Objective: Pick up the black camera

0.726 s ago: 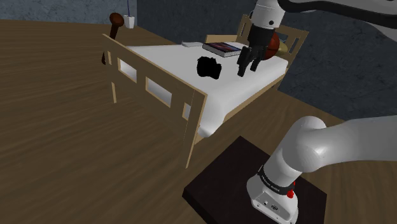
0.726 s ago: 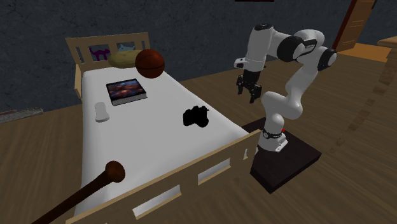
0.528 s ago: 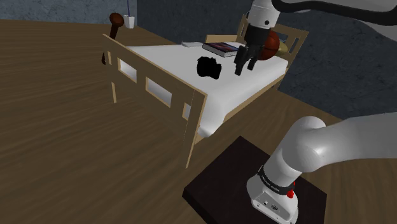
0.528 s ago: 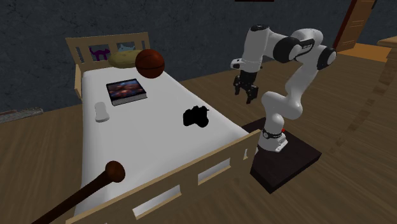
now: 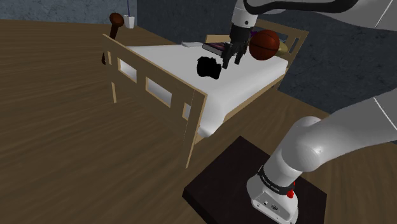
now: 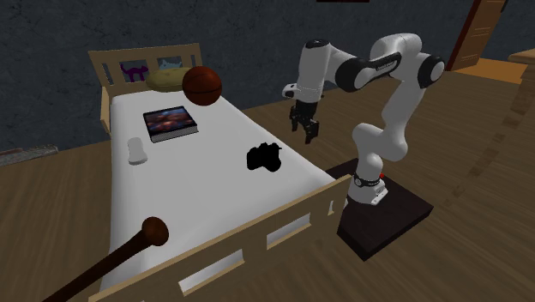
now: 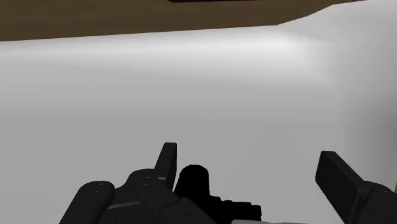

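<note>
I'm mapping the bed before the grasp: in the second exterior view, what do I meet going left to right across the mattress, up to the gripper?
small white object → book → brown ball → black camera → gripper

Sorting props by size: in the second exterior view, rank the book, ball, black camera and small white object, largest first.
1. book and ball, too alike to separate
2. black camera
3. small white object
</note>
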